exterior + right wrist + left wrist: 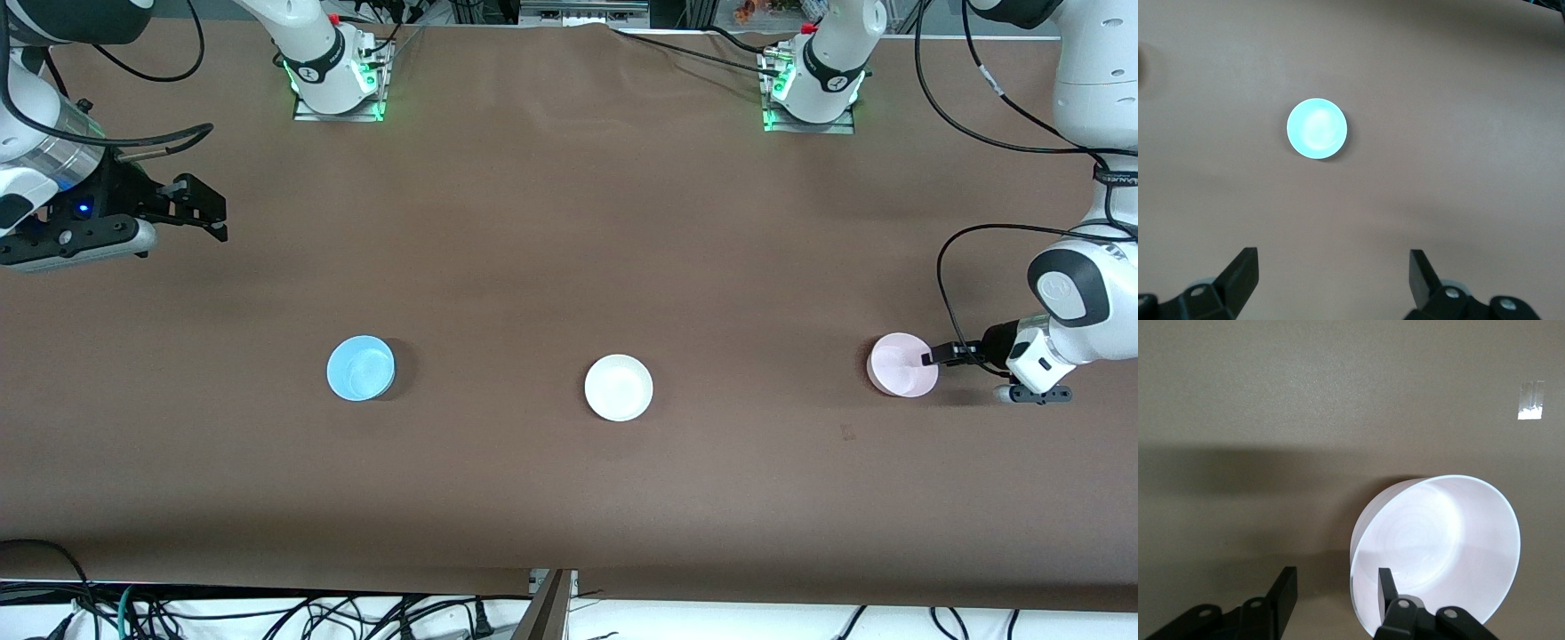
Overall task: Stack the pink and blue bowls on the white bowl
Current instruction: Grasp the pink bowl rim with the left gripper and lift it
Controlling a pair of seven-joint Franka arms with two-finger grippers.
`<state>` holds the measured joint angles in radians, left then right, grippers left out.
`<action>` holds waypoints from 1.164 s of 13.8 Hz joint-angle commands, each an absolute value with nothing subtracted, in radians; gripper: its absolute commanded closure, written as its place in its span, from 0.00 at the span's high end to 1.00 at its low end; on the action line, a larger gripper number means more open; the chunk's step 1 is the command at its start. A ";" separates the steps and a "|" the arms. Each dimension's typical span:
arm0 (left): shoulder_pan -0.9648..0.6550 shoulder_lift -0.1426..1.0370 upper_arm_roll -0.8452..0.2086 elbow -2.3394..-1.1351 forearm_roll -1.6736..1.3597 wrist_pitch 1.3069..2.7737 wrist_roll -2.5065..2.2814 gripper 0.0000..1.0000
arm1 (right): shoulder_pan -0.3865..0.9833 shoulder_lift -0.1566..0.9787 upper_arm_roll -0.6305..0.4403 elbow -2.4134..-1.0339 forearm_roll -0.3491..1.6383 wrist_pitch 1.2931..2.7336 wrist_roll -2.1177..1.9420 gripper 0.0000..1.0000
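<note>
Three bowls stand in a row on the brown table. The light blue bowl [360,368] is toward the right arm's end, the white bowl [619,387] is in the middle, and the pale pink bowl [902,364] is toward the left arm's end. My left gripper [935,358] is low at the pink bowl's rim. In the left wrist view the left gripper [1337,587] is open, with one finger inside the pink bowl [1445,533] and the other outside its wall. My right gripper [209,213] waits open and empty, high over the table's right-arm end. In the right wrist view the right gripper [1333,263] looks down on the blue bowl [1317,129].
The two arm bases [338,80] [813,89] stand along the table's edge farthest from the front camera. A small strip of clear tape [1531,401] lies on the table near the pink bowl. Cables [222,613] hang below the table's nearest edge.
</note>
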<state>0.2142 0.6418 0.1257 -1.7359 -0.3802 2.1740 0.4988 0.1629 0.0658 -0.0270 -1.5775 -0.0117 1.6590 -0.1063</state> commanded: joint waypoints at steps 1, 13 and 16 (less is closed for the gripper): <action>0.207 0.626 0.129 -1.758 -0.411 2.187 0.525 0.27 | 0.175 0.071 -0.026 -1.577 -0.011 1.667 -0.098 1.00; 0.175 0.592 -0.067 -1.589 -0.397 1.988 0.148 0.00 | 0.175 0.104 -0.028 -1.578 -0.009 1.741 -0.110 1.00; 0.146 0.598 -0.232 -1.534 -0.274 1.994 -0.148 0.00 | 0.175 0.138 -0.029 -1.577 -0.002 1.756 -0.112 1.00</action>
<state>0.1618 0.5934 -0.1482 -1.5755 -0.3541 2.0074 0.0119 0.1731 0.1153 -0.0269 -1.5784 -0.0097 1.7419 -0.1063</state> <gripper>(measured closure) 0.974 0.000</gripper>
